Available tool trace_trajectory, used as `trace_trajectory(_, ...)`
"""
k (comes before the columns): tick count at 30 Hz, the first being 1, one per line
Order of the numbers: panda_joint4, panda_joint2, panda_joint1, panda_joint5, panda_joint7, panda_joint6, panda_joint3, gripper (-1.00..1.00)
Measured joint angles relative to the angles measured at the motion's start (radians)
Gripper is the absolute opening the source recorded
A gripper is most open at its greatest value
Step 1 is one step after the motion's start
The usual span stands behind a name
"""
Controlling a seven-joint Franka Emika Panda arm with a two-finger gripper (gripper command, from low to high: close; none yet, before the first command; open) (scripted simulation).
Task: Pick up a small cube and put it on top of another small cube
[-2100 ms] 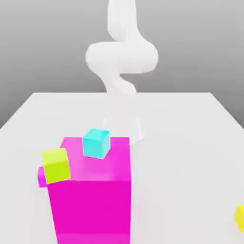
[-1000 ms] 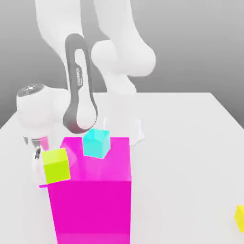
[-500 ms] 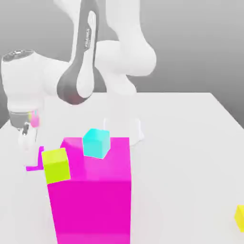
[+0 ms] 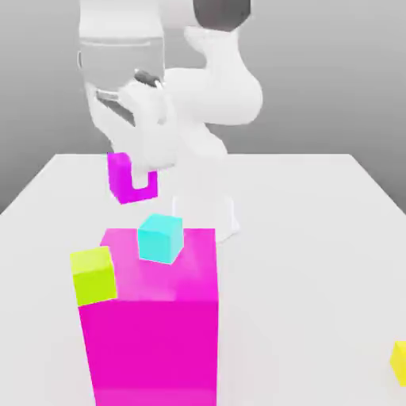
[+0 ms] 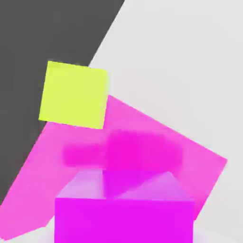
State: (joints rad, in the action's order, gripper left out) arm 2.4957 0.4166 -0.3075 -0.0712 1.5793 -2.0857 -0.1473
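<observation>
Exterior view: hand closed on small magenta cube, held in air above worktop, up and toward view's left of cyan cube. Cyan cube sits atop large magenta block; lime cube at block's left edge. Yellow cube far right.

Hand view: small magenta cube close to camera, over large magenta block; lime cube beyond.

Small magenta cube above large magenta block
</observation>
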Motion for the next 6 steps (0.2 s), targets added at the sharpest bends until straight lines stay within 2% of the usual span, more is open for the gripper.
trace_trajectory(2,0.047,-0.025,0.002,-0.004,-0.003,-0.070,-0.008,-1.00)
trace_trajectory(3,0.068,-0.039,0.003,-0.005,-0.003,-0.104,-0.010,1.00)
trace_trajectory(6,0.068,-0.039,0.003,-0.005,-0.003,-0.104,-0.010,1.00)
